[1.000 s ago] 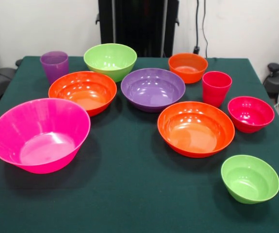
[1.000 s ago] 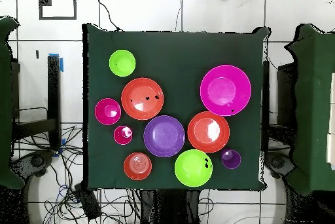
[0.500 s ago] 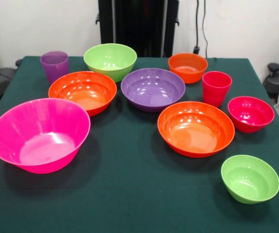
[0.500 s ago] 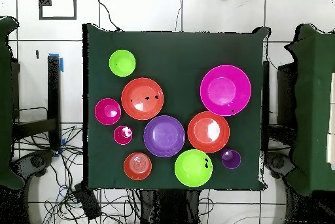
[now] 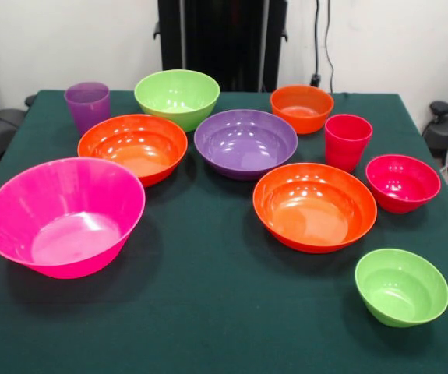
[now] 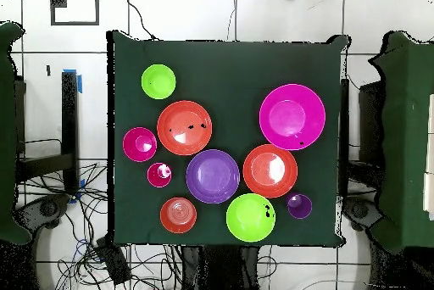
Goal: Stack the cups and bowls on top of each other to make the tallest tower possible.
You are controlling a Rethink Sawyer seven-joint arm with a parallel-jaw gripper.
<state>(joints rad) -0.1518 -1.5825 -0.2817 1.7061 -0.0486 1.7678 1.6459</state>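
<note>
All bowls and cups stand apart on the green table [image 5: 208, 312], none stacked, so no tower shows. A wide hot pink bowl [image 5: 64, 216] [image 6: 292, 116] sits front left. Two wide orange bowls [image 5: 132, 146] [image 5: 315, 206] flank a purple bowl [image 5: 245, 142] [image 6: 212, 175]. At the back are a lime green bowl [image 5: 177, 97] [image 6: 250, 216] and a small orange bowl [image 5: 301, 107] [image 6: 178, 214]. A red-pink bowl [image 5: 402, 182] and a small lime green bowl [image 5: 401, 286] [image 6: 158, 80] lie at the right. The purple cup [image 5: 87, 106] [image 6: 298, 205] stands back left, the red-pink cup [image 5: 347, 141] [image 6: 158, 174] right of centre. The gripper shows in neither view.
Dark chairs [image 6: 407, 134] stand beside the table in the overhead view. Cables [image 6: 127, 261] lie on the tiled floor near the table's lower edge there. A strip of bare cloth runs along the table's front edge in the front view.
</note>
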